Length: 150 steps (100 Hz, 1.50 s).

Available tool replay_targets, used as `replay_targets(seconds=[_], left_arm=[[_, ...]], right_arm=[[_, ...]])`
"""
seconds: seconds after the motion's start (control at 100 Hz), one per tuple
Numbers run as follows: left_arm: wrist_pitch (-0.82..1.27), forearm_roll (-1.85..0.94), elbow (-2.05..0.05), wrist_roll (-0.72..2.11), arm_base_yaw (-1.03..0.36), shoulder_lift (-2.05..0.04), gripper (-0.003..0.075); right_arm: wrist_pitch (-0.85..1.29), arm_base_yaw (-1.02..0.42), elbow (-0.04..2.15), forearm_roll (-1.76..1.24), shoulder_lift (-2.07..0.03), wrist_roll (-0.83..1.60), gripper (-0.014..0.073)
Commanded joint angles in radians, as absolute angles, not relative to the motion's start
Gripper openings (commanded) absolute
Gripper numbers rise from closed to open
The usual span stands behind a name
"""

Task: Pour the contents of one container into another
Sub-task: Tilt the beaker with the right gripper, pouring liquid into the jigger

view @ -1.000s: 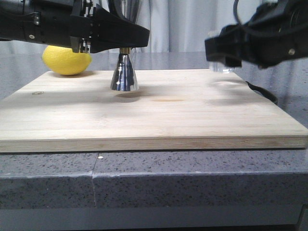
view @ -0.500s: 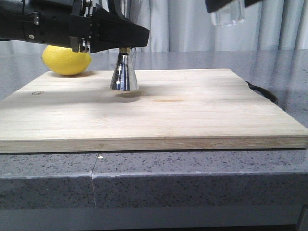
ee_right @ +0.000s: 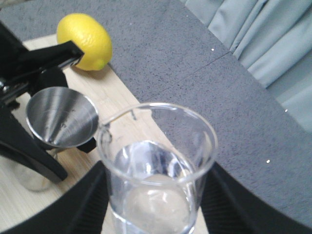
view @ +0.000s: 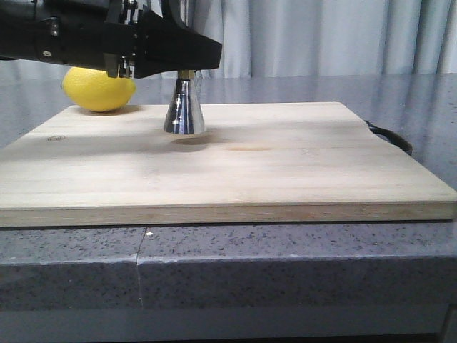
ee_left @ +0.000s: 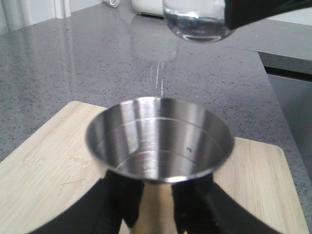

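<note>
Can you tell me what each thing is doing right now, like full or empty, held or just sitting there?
Glass beaker: upright, water inside, held by the right tool.
Steel jigger: upright, looks empty, gripped by the left tool.
Lemon: lying on the far left corner of the cutting board, untouched.

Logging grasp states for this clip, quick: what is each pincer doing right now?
Left pincer: closed on the steel jigger, at its narrow waist.
Right pincer: closed on the glass beaker, held up in the air.
</note>
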State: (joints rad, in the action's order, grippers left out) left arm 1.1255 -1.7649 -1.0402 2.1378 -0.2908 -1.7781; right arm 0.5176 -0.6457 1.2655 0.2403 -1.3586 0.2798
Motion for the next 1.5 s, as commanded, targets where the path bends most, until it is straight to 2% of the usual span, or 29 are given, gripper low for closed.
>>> replay_targets(seconds=[0.0,0.61,1.49], left_arm=[[1.200,-1.840,-1.068,2.140,-0.300,-1.738,0.0187],[1.198,-1.840,-1.068,2.140,-0.300,-1.738,0.0187],[1.198,-1.840,-1.068,2.140,-0.300,-1.738,0.0187]], right_arm=[[0.501,-0.673,1.335,0.337,-1.354,0.293,0.0321],[0.574,-0.782,1.401,0.726,-1.467,0.293,0.0321],[0.543,-0.782,1.401,0.746,-1.467,0.481,0.0321]])
